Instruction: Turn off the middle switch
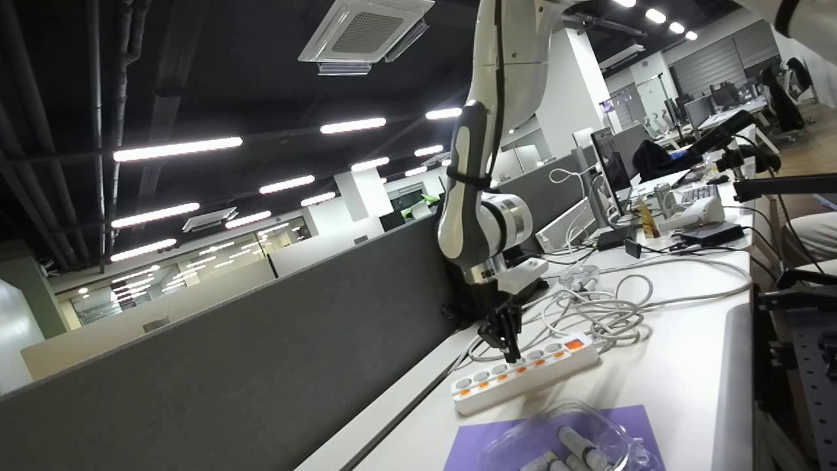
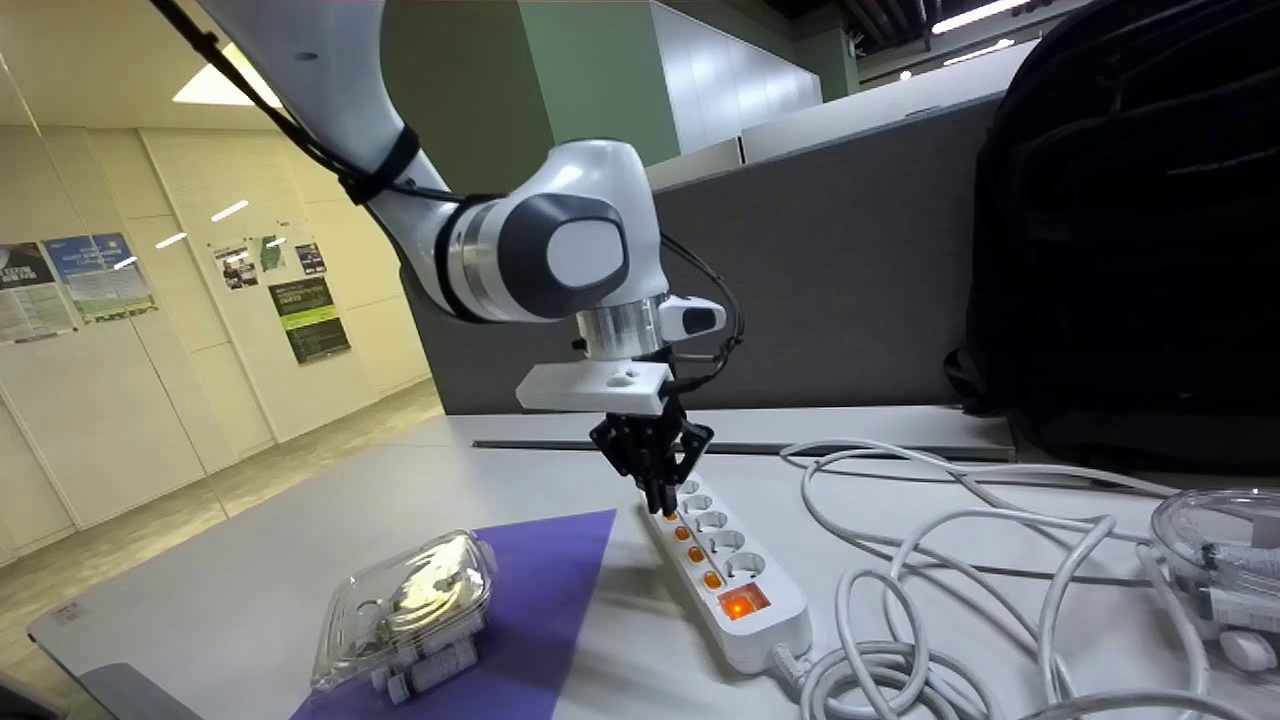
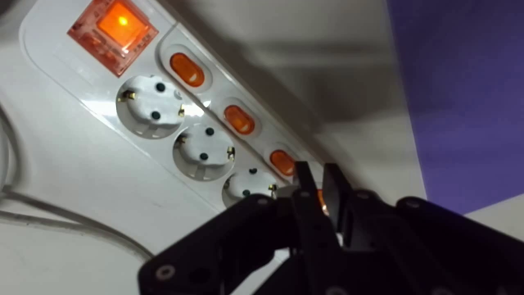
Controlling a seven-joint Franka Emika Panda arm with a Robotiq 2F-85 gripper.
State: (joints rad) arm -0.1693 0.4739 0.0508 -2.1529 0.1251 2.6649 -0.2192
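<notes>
Switch (image 3: 321, 200): orange, one of a row along the white strip (image 1: 531, 381); whether exactly the middle one, cannot tell. Around it: more orange switches (image 3: 239, 119) beside round sockets (image 3: 204, 153); a larger lit switch (image 3: 123, 24) at one end of the strip. In the wrist view the claw (image 3: 316, 166) covers the stretch of strip nearest it. On the white surface (image 2: 280, 540): cable (image 2: 846, 605) looped just beside the lit end, clear tub (image 2: 1180, 540) near the cable; purple sheet (image 2: 545, 590) on the other side, clear box (image 2: 345, 620) lying partly over it, white tubes (image 2: 433, 672) with it (inside or under, cannot tell). Farther: gray partition (image 2: 830, 260), black bag (image 2: 1130, 250) in front of it; monitor (image 1: 611, 163) well beyond in an exterior view.

Arm (image 2: 560, 250): reaches in from above in both exterior views, bent at the wrist, claw pointing down over the strip. Claw: fingers (image 3: 303, 178) slightly apart, narrow gap. In the wrist view, switch shows through that gap, just below the fingers, part hidden. Contact between them: cannot tell, the claw covers the spot.
</notes>
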